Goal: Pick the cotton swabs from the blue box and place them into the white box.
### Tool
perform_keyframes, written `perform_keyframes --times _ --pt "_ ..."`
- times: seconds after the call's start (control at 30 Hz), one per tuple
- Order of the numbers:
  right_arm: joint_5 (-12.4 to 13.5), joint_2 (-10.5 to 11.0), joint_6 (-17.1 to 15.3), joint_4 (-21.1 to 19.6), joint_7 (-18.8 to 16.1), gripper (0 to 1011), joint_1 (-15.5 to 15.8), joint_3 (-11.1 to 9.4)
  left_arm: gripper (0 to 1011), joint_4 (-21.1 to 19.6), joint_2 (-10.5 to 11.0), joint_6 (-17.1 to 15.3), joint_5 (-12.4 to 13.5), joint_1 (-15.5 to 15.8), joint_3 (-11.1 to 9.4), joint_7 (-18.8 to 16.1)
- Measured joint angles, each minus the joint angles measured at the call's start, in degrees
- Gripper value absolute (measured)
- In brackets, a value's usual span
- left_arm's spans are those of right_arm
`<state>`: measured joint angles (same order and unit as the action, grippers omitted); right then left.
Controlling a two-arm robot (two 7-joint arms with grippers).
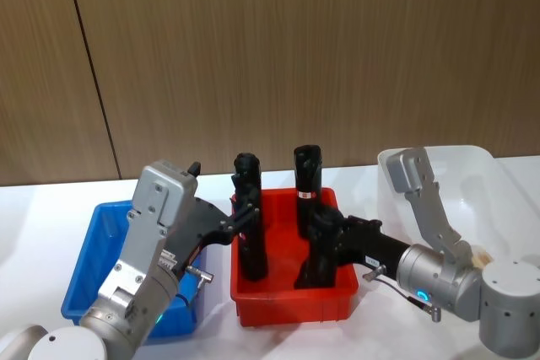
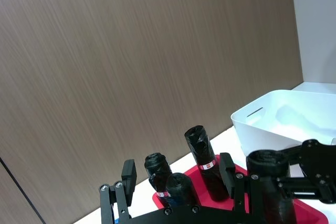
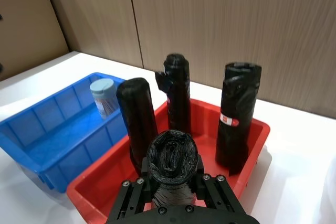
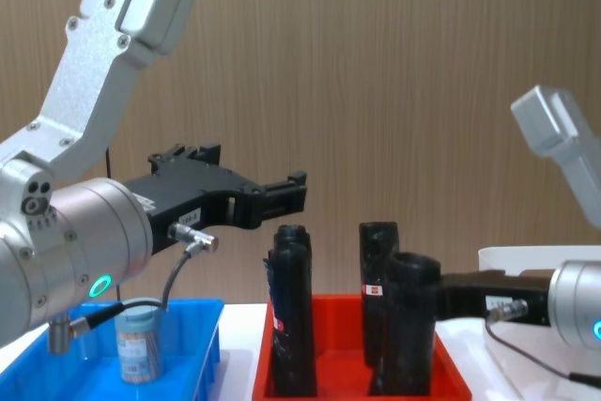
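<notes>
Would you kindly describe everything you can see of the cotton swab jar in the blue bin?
The cotton swab jar is a small clear plastic cylinder with a pale grey-blue round lid; tan sticks and a label show through its wall. It stands upright on the floor of the blue box, near the wall facing the red bin. Neither gripper touches it: the left gripper hangs in the air short of the red bin, and the right gripper is shut on a black cylinder.
</notes>
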<state>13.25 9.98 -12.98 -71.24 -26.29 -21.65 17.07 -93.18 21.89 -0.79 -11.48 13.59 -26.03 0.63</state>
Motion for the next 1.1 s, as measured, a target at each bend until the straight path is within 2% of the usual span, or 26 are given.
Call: perform_keyframes --times 0.53,0.77,1.1 --pt "1.3 1.2 0.4 -7.5 1.4 353 0.4 -1.1 1003 0.0 0.0 0.0 0.0 0.0 0.0 0.0" --pt "1.2 2.4 1.1 -10.9 3.4 352 0.1 -2.5 1003 0.0 0.0 0.0 0.0 0.0 0.0 0.0" --pt "0.1 4.4 2.0 -12.1 6.8 352 -0.7 -4.9 1003 0.0 0.0 0.0 0.0 0.0 0.0 0.0"
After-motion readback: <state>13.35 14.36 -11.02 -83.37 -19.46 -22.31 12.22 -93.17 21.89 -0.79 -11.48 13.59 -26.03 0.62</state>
